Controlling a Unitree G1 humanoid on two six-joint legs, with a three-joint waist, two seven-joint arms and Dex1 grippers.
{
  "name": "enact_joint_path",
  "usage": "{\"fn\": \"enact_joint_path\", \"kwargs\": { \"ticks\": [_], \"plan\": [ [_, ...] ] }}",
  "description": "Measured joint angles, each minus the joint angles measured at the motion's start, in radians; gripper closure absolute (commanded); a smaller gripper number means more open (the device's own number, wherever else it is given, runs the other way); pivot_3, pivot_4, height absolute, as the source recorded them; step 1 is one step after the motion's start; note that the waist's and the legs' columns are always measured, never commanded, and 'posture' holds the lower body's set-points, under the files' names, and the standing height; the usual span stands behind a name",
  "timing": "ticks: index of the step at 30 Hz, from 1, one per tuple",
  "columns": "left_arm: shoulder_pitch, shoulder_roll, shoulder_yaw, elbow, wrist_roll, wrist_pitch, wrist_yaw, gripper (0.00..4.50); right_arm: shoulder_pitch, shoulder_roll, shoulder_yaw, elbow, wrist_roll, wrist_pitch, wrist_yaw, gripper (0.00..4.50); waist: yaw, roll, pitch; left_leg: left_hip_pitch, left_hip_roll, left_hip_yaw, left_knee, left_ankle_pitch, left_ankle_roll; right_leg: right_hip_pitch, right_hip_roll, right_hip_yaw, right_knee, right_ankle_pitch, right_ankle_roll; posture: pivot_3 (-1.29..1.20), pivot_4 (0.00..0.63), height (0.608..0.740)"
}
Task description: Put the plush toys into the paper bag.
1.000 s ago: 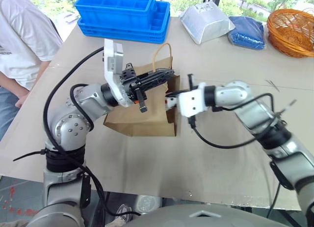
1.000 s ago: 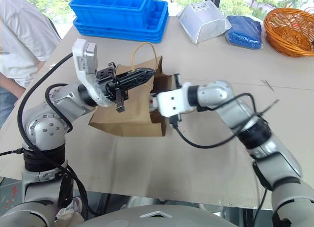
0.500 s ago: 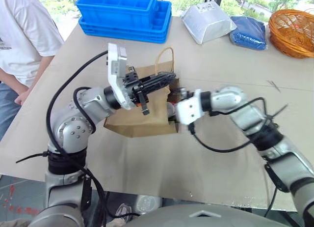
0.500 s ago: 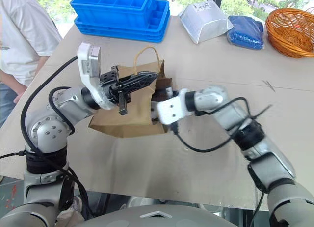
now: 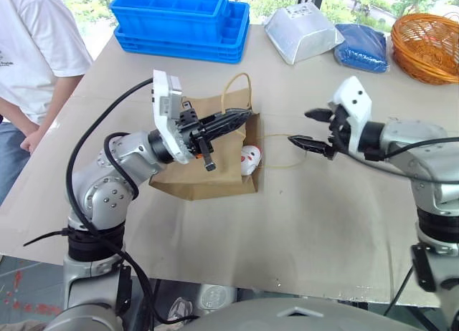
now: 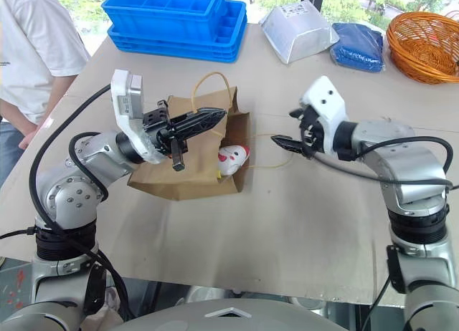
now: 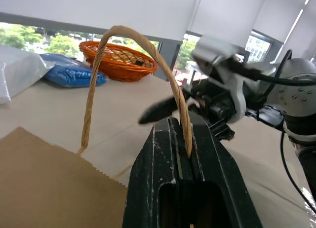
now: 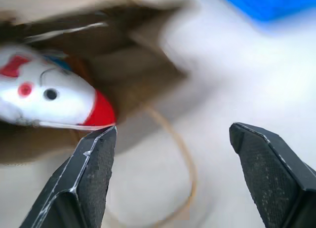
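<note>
Now, by label:
Left pincer point(image 5: 240, 118): clamped on one cord handle point(image 7: 133, 45) of the paper bag point(image 5: 215, 170).
Right pincer point(image 5: 310, 127): fingers spread, empty, apart from the bag's mouth.
White plush toy point(image 5: 249, 159): lying in the bag's mouth.
Paper bag: on its side on the tabletop point(image 5: 308, 223).

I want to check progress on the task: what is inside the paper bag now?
At the mouth of the paper bag lies the white toy, with its red end showing. The bag's brown wall covers the deeper part, so whether the brown toy is inside cannot be seen.
</note>
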Motion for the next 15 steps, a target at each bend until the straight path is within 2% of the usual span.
{"fn": "enact_joint_path", "kwargs": {
  "ticks": [3, 6, 11, 15],
  "plan": [
    [0.004, -0.007, 0.001, -0.001, 0.000, -0.005, 0.000, 4.50, 0.015, 0.062, -0.037, 0.016, 0.026, 0.101, -0.048, 0.91, -0.002, 0.000, 0.000, 0.000, 0.000, 0.000, 0.000, 0.000, 0.000, 0.000, 0.000, 0.000, 0.000, 0.000, 0.000, 0.00, 0.150, 0.740],
    [0.011, -0.012, 0.000, -0.020, 0.000, -0.007, 0.003, 4.50, 0.021, 0.096, -0.040, 0.080, 0.029, 0.125, -0.099, 0.91, -0.003, 0.000, 0.000, 0.000, -0.001, 0.000, 0.000, 0.000, 0.000, 0.000, 0.000, 0.000, 0.000, 0.000, 0.000, 0.00, 0.150, 0.740],
    [0.030, -0.010, 0.005, -0.050, -0.003, -0.008, 0.006, 4.50, 0.021, 0.078, 0.014, 0.140, 0.023, 0.093, -0.158, 0.91, -0.003, 0.000, 0.000, -0.001, -0.002, 0.000, 0.000, 0.000, 0.001, 0.000, 0.001, 0.000, 0.000, 0.000, 0.000, 0.00, 0.150, 0.740],
    [0.046, -0.007, 0.014, -0.058, -0.005, -0.008, 0.012, 4.50, 0.020, 0.065, -0.010, 0.147, 0.038, 0.065, -0.167, 0.91, -0.003, 0.000, 0.000, -0.001, -0.002, 0.000, 0.000, 0.000, 0.001, 0.000, 0.001, 0.001, 0.000, 0.000, 0.000, 0.00, 0.150, 0.740]
  ]
}}
